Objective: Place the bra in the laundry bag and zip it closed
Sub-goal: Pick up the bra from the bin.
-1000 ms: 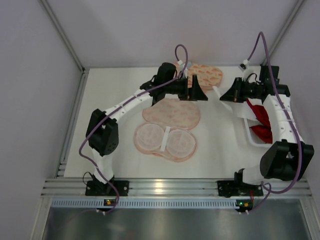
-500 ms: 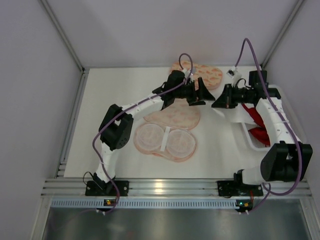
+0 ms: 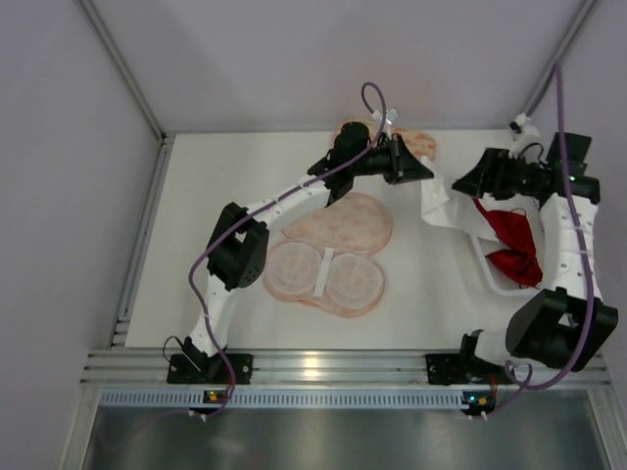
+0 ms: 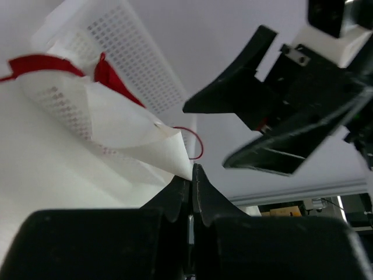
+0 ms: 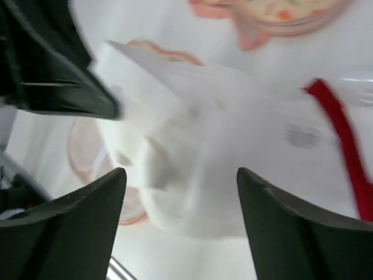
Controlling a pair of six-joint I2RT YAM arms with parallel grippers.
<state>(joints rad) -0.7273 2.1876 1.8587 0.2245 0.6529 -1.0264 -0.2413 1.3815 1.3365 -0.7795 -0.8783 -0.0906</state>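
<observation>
Two arms reach over the white table (image 3: 216, 215) in the top view. The left gripper (image 3: 423, 173) is at the far middle, its jaws closed on the corner of a white sheet (image 3: 436, 204). The right gripper (image 3: 462, 183) is just beside it, jaws apart. The bra (image 3: 511, 235) lies in a white mesh basket (image 3: 490, 274) on the right, under the right arm. The laundry bag (image 3: 328, 279) lies open near the middle, pale inside up, well apart from the bra. A twin pouch (image 3: 419, 144) sits at the far edge, partly hidden by the left arm. From the left wrist, the fingertips (image 4: 198, 178) are pressed together, and the sheet's corner is drawn up to a point between them. The right gripper's spread fingers hang close by. From the right wrist, blurred, both fingers (image 5: 76, 233) stand wide with nothing between them. The sheet and a red strap (image 5: 338, 128) lie beyond.
</observation>
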